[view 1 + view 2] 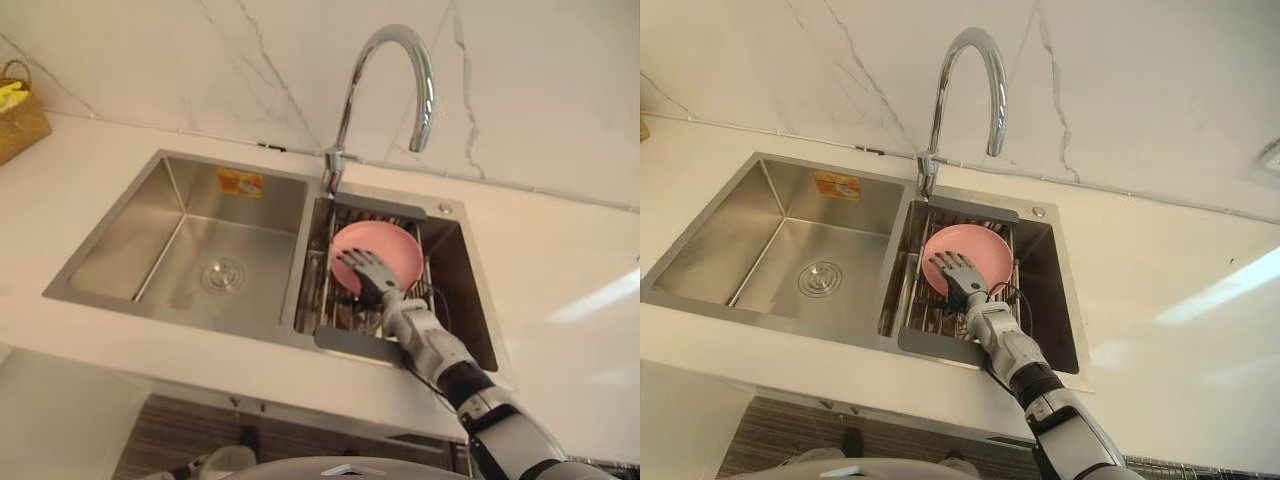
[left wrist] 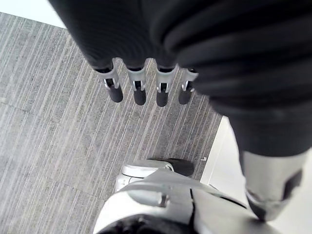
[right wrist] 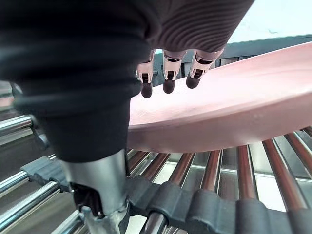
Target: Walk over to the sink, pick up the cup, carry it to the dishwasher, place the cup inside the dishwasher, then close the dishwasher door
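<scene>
**At the sink, reach under way, nothing lifted yet**

The robot stands before the pale countertop [image 1: 560, 260], looking down on a steel double sink [image 1: 120, 250] with a curved faucet [image 1: 390, 60] behind it. The walk to the sink therefore looks done.

The right-hand basin holds a rack [image 3: 219, 170] of metal bars. Leaning on the rack is the only piece of crockery to be seen, a pink dish [image 1: 400, 250], which reads as a shallow bowl or plate rather than a cup.

The right hand [image 1: 372, 272] reaches into that basin. Its fingers [image 3: 168, 85] are stretched out above the dish's inner face and its thumb [image 3: 95, 195] sits lower, near the bars under the rim. The hand is not closed and grips nothing, so the dish rests on the rack.

The left hand [image 2: 139, 87] hangs over the striped floor with relaxed fingers, holding nothing.

By my reading the pickup is only beginning. Closing on the dish, lifting it, carrying it to the dishwasher, loading it and shutting the door all remain.
</scene>
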Controlling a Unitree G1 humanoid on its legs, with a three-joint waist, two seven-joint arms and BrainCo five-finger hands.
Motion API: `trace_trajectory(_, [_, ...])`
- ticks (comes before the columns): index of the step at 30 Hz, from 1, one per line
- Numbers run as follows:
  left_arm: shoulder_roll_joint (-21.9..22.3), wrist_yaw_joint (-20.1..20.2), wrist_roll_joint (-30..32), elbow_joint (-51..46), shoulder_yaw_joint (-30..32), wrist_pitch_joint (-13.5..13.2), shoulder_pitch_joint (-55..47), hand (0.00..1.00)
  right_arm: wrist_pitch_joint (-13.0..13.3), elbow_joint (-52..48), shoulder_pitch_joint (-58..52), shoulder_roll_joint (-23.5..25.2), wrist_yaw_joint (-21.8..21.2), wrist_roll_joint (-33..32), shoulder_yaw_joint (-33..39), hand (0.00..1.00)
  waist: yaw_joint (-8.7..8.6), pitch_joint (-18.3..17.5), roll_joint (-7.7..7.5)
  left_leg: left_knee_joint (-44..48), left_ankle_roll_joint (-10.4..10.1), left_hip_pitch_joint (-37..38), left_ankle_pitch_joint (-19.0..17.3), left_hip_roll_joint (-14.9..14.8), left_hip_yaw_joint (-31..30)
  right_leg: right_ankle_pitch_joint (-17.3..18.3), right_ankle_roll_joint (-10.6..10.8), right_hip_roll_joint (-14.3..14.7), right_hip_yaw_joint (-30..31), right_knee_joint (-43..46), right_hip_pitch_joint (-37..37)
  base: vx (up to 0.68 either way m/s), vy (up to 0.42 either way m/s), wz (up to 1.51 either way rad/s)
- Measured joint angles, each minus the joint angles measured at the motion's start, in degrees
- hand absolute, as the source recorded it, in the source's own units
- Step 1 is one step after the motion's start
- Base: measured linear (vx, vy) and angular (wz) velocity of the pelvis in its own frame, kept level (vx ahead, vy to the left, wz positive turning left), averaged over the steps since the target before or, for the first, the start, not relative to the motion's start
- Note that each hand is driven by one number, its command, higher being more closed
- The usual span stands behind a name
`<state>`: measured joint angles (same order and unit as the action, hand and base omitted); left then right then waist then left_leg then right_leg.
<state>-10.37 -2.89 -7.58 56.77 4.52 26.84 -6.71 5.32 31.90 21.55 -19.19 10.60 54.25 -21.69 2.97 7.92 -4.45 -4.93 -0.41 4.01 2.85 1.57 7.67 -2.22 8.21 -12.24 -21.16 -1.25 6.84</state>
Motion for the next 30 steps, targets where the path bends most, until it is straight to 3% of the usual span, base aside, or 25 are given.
trace_trajectory(5, [0.7, 0.1, 0.0, 0.0, 0.3, -0.6, -0.9, 0.00, 0.9, -1.9, -1.3, -0.6, 2.4, -0.5, 2.8, 0.00, -0.23, 0.0, 1.22, 0.0, 0.0, -0.1, 0.0, 0.0, -0.1, 0.1, -0.2, 0.0, 0.0, 0.1, -0.1, 0.00, 0.003, 0.02])
trace_trajectory(7, [1.4, 0.6, 0.0, 0.0, 0.4, -0.7, -1.4, 0.00, 0.8, -2.2, -1.4, -0.5, 14.2, -1.8, 7.2, 0.00, -0.38, 0.0, 2.65, 0.0, 0.0, -0.2, 0.1, 0.1, -0.1, 0.0, -0.5, -0.1, 0.1, 0.0, -0.3, 0.00, 0.000, 0.00])
trace_trajectory(8, [1.7, 0.7, 0.0, 0.0, 0.4, -0.7, -1.5, 0.00, 0.8, -2.4, -1.4, -1.0, 14.6, -1.9, 7.3, 0.00, -0.53, -0.1, 2.79, 0.0, 0.0, -0.2, 0.2, 0.2, -0.1, 0.0, -0.6, -0.2, 0.0, 0.0, -0.3, -0.03, 0.033, 0.00])
trace_trajectory(11, [2.9, 0.8, 0.0, 0.1, 0.4, -0.7, -2.1, 0.00, -0.6, -6.0, -1.2, -1.7, 19.9, -2.4, 10.7, 0.00, -1.02, -0.5, 5.06, 0.0, 0.1, -1.1, 0.4, 0.4, -0.2, -0.1, -0.8, -0.3, 0.0, -0.3, -1.0, 0.00, 0.014, 0.03])
trace_trajectory(15, [3.5, 0.9, 0.0, 0.0, 0.3, -0.7, -3.4, 0.00, -7.6, -5.7, -0.8, -4.3, 19.4, -3.1, 15.6, 0.00, -0.60, -1.0, 5.07, 0.0, 0.5, -1.0, 1.0, 0.2, -0.8, -0.5, -0.4, 0.0, -0.1, -0.5, -0.8, 0.05, -0.012, 0.03])
trace_trajectory(17, [3.0, 1.2, 0.0, 0.0, -0.1, -0.6, -3.3, 0.00, -9.3, -5.6, -0.6, -4.3, 18.9, -3.2, 15.6, 0.00, -0.68, -1.1, 4.78, 0.0, 1.0, -1.1, 1.3, -0.1, -0.7, -1.0, 0.1, 0.4, 0.0, -0.6, -0.7, 0.07, -0.040, -0.06])
trace_trajectory(21, [2.0, 1.3, 0.0, 0.0, -0.2, -0.6, -3.3, 0.00, -9.6, -3.6, 0.1, -3.9, 16.8, -3.1, 15.4, 0.00, -0.52, -1.3, 3.07, 0.0, 0.9, -1.0, 1.3, -0.2, -0.1, -1.0, 0.1, 0.8, 0.0, -1.2, -0.5, 0.04, -0.024, -0.02])
trace_trajectory(30, [1.7, 1.3, 0.0, 0.0, -0.4, -0.5, -3.1, 0.00, -9.5, -3.6, 0.1, -3.6, 14.8, -3.3, 14.8, 0.00, -0.25, -1.2, 2.60, 0.0, 0.6, -0.3, 1.1, -0.2, 0.2, -1.2, -0.6, 0.7, 0.1, -1.5, 0.0, -0.04, 0.008, -0.01])
